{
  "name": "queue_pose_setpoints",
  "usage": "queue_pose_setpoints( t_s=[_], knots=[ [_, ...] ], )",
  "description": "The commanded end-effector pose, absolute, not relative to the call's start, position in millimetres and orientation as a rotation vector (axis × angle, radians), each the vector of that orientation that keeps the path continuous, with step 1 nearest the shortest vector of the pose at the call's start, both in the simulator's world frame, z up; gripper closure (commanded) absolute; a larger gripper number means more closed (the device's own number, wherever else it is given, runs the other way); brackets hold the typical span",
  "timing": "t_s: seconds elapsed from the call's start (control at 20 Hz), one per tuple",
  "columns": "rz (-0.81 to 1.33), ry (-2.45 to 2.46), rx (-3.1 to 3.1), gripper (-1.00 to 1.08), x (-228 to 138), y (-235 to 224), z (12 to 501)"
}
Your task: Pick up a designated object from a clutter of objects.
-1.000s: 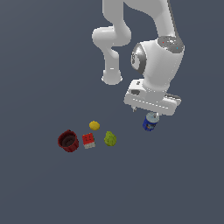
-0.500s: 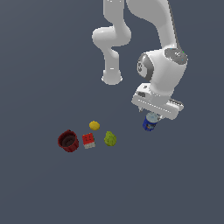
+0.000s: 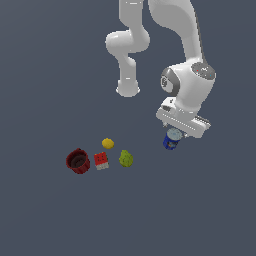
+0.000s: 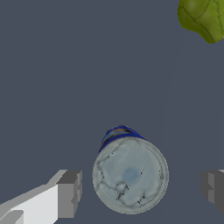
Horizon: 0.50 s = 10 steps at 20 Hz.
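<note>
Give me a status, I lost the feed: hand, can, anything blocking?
Hand open, fingers either side of the blue can, not touching. Can upright, apart from the clutter. Green fruit nearby, not in the way.

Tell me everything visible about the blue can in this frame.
The blue can is a small upright cylinder with a blue side wall bearing a faint coloured label band and a pale, silvery, mottled round top. It stands on the dark grey floor, apart from the other items, on the exterior view's right. The gripper is directly above it, open, one finger on each side with visible gaps, so nothing but the floor touches it.
</note>
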State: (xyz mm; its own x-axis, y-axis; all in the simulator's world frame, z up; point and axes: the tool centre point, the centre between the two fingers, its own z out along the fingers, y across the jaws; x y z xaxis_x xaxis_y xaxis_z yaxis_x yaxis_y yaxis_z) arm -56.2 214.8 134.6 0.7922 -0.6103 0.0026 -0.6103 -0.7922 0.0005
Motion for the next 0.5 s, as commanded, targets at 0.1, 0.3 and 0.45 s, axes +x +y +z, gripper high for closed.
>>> queue_pose_setpoints(
  t_s=[0.1,0.3,0.45],
  knots=[
    [0.001,-1.061,2.957,-0.92,-61.9,221.5,127.6],
    [0.000,-1.080,2.950,-0.92,-64.4,224.3,124.6],
    [0.000,-1.078,2.950,-0.92,-64.5,224.3,124.7]
  ],
)
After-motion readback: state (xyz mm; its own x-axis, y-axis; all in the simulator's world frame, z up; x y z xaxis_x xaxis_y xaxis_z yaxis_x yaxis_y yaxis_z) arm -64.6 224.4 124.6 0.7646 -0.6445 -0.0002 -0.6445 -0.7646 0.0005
